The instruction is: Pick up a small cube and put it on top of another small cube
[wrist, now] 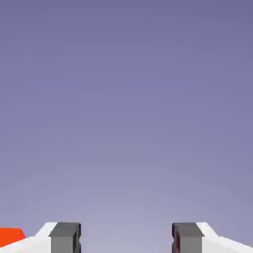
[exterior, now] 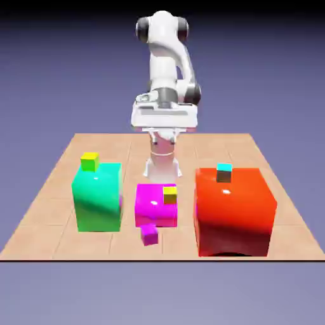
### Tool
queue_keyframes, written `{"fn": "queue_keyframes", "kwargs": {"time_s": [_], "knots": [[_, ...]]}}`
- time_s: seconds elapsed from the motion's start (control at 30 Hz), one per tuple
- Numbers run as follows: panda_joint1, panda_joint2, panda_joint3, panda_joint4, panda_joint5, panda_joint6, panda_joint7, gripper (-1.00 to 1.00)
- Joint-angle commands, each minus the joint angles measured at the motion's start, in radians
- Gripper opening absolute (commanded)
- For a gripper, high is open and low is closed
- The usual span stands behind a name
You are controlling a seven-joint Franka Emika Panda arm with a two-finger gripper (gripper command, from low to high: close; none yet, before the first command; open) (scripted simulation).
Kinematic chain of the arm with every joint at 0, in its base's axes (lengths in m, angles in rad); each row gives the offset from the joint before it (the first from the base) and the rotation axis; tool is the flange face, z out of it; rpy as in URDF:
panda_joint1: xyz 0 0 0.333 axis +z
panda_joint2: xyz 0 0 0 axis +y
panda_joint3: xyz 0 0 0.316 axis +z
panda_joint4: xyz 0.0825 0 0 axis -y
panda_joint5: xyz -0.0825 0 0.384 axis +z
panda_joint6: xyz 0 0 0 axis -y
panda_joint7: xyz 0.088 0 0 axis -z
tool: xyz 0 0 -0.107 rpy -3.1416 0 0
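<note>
The small cube (exterior: 150, 235) is lying on the table (exterior: 57, 184) at the near edge of the group, just in front of the magenta block (exterior: 154, 204) and touching or nearly touching its lower front face. It is sitting well apart from the gripper (exterior: 162, 127), which is hanging high above the table's far side, behind the magenta block. In the hand view the gripper (wrist: 126, 238) is showing its two grey fingertips (wrist: 64, 237) spread wide apart with only violet backdrop between them, so it is released and holding nothing; a sliver of orange-red is peeking in at the lower left corner.

The small cube is glossy, magenta and sharp-edged. Three big glossy blocks are standing in a row: the magenta block in the middle, a green block (exterior: 97, 197) to its left in the exterior view, and a larger red block (exterior: 235, 209) to its right. Four tiny cubes are showing in all: the magenta one, a yellow cube (exterior: 170, 195) sitting against the magenta block's upper right part, a yellow-green cube (exterior: 89, 161) resting on the green block's top, and a cyan cube (exterior: 224, 171) resting on the red block's top. The table is looking like tan wooden tiles. One white arm (exterior: 166, 70) is rising behind the magenta block.
</note>
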Motion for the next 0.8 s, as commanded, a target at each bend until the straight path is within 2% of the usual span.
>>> {"fn": "queue_keyframes", "kwargs": {"time_s": [0.0, 0.63, 0.77], "knots": [[-0.001, 0.036, -0.004, 0.01, 0.006, -0.01, -0.022, 0.0], [-0.029, 0.717, -0.07, 0.206, 0.12, -0.189, -0.442, 0.0], [-0.048, 0.825, -0.042, 0.233, 0.159, -0.108, -0.474, 0.0]]}}
